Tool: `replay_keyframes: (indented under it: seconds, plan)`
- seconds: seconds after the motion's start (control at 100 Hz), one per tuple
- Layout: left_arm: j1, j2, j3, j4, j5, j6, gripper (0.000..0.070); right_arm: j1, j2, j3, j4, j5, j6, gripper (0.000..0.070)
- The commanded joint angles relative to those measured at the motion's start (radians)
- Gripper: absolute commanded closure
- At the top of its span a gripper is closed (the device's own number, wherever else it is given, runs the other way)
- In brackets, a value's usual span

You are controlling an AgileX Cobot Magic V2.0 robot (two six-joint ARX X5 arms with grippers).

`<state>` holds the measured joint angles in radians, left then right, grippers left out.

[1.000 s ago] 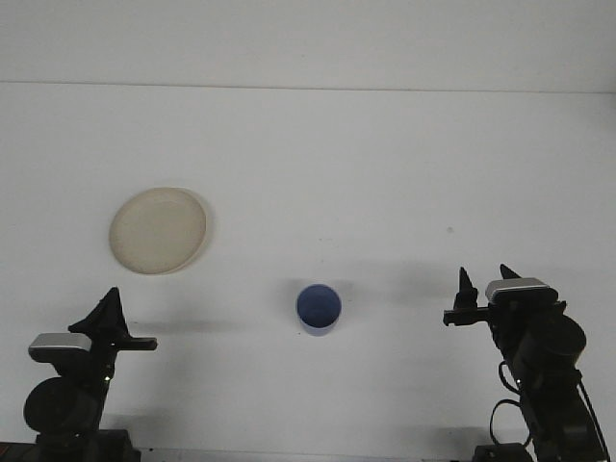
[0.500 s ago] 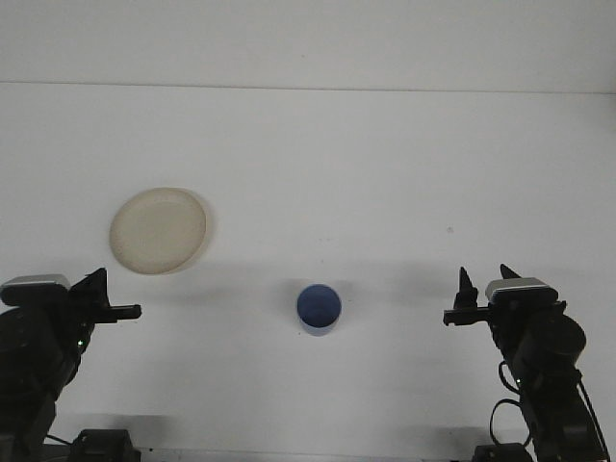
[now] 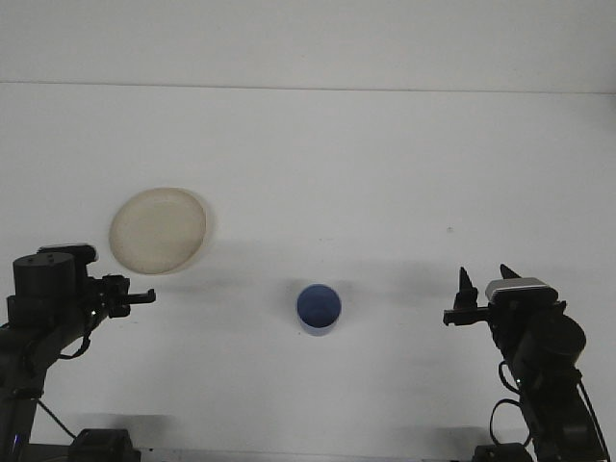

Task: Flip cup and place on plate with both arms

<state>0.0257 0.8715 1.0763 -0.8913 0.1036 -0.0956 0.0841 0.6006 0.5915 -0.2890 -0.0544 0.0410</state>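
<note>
Now: cup (image 3: pixel 319 309) upright on table (image 3: pixel 385 173), mouth up, well apart from plate (image 3: pixel 158 230). Right gripper (image 3: pixel 484 279) fingers spread, holding nothing. Left gripper (image 3: pixel 135 295) near plate; finger state unclear.

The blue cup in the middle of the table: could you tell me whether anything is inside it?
The blue cup stands mouth up, and the front view looks into it: only its blue interior shows, no contents. The part of the inside under the near rim is hidden, and so is the table under the cup.
</note>
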Motion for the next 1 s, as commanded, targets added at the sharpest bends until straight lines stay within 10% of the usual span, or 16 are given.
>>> replay_keyframes:
  seconds: [0.0, 0.11, 0.29, 0.48, 0.99]
  plan:
    - [0.000, 0.004, 0.018, 0.003, 0.002, 0.005, 0.0684, 0.002, 0.001, 0.004, 0.008, 0.002, -0.004, 0.0238]
    - [0.000, 0.003, 0.018, -0.006, 0.002, 0.004, 0.0659, 0.002, 0.000, 0.004, 0.008, 0.002, -0.004, 0.0238]
    - [0.000, 0.003, 0.018, -0.034, 0.002, 0.005, 0.0302, 0.002, 0.000, 0.004, 0.008, 0.002, -0.004, 0.0238]
    - [0.000, 0.003, 0.019, -0.073, 0.002, 0.010, 0.0152, 0.002, 0.000, 0.004, 0.008, 0.002, -0.004, 0.0238]
    - [-0.206, 0.186, 0.299, -0.182, 0.002, -0.031, 0.0149, 0.002, 0.000, 0.004, 0.008, 0.002, -0.004, 0.0238]
